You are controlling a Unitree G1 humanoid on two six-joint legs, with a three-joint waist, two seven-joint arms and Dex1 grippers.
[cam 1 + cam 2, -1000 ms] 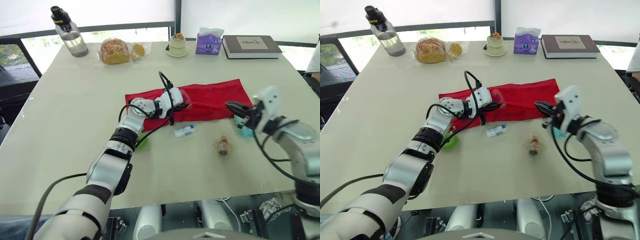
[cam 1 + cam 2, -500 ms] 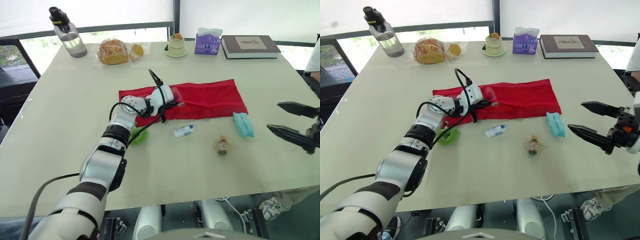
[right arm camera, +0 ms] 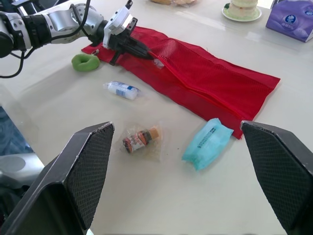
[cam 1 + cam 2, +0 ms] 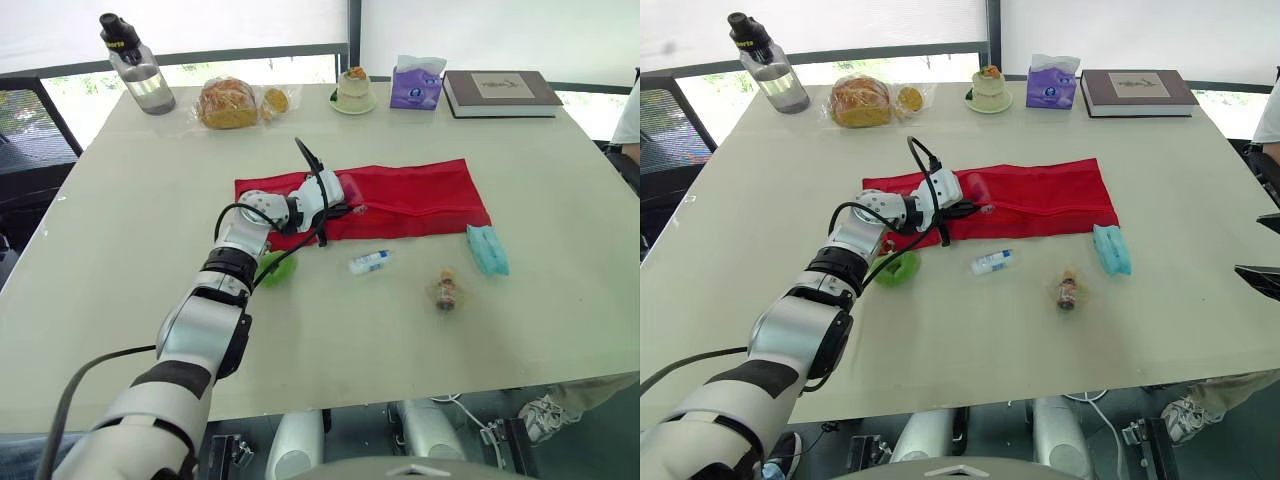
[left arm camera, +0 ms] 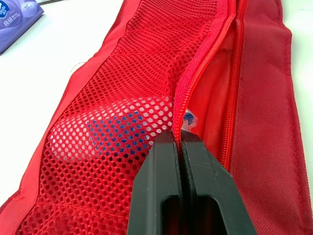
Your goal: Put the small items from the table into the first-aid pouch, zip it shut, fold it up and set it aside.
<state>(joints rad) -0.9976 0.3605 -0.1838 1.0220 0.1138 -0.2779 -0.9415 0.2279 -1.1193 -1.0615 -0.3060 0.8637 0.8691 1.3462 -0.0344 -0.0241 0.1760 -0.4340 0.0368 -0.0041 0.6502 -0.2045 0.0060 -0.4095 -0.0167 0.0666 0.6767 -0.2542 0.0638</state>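
Peeking in at the right edge of the head view, the right claw (image 3: 177, 125) is cut off, and I see just its two black tips. Its own camera shows its fingers spread wide over the table (image 4: 130, 220). A green ring (image 4: 275, 268) left of the middle is partly hidden behind my left arm. I cannot tell what it is made of. At the far right edge there is a bit of a person's white sleeve (image 4: 630, 115).

Along the top of the frame, from left to right, stand a water bottle (image 4: 138, 75), bagged bread (image 4: 228, 102), a little cake (image 4: 354, 90), a purple tissue pack (image 4: 417, 84) and a book (image 4: 500, 92). They are well apart from the work.

The red pouch (image 4: 410, 195) lies flat in the middle of the frame, unzipped. The left claw (image 5: 180, 137) is pressed together, pinching the pouch's zipper edge near its left end. Behind the red mesh I see a white thing with blue print (image 5: 117, 134) inside, but I cannot read it.

Just below the pouch, out on the table, lie a small white tube (image 4: 369, 262), a wrapped little bottle (image 4: 446, 290) and a teal packet (image 4: 487, 249).
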